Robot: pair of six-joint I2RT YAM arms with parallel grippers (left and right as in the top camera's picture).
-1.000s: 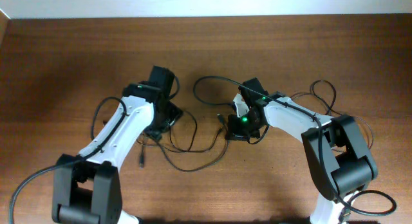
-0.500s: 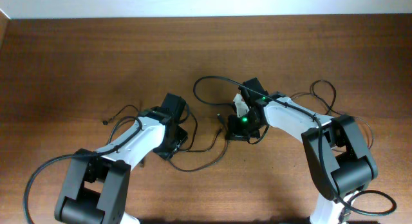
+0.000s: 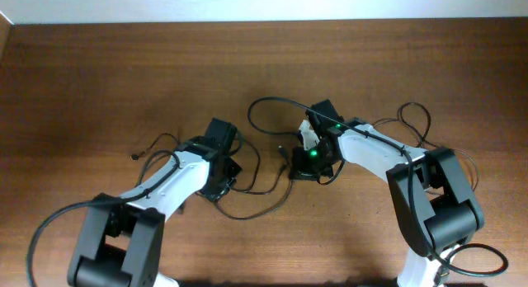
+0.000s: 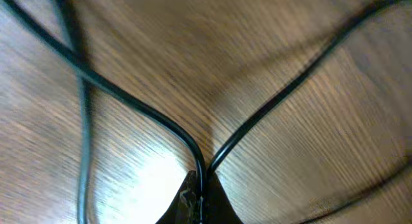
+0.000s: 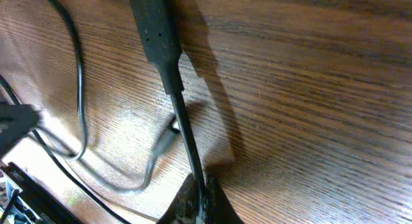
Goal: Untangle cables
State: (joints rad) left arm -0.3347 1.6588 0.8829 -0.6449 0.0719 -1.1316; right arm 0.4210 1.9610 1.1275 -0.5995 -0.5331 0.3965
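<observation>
Cables [image 3: 247, 188]: thin black cords on the brown table [image 3: 82, 72], mostly in the middle, between the two arms.
Left end: one small plug [image 3: 134, 155] lies alone at the left. Its cord runs right, toward the left arm.
Left gripper [image 4: 201, 199]: its fingers are pinched tight on a cord. In the wrist view two strands leave the pinch like a letter V. Another cord crosses at the left of that view.
Middle: a long cord sags in a curve on the near side, from one gripper toward the other. Cords cross each other here.
Far loop [image 3: 268, 105]: one cord makes a round loop on the far side of the middle.
Right gripper [image 5: 198, 199]: its fingers are squeezed shut on a cord too, just below a thick black plug [image 5: 154, 24]. A second thin cord curls on the table beside it.
Right side: more loops [image 3: 417, 122] lie bunched by the right arm.
Done so far: I think only a little. Each gripper has a cord, and one end lies free at the left.
Left to do: pull the crossed cords apart and sort out the bunch on the right.
</observation>
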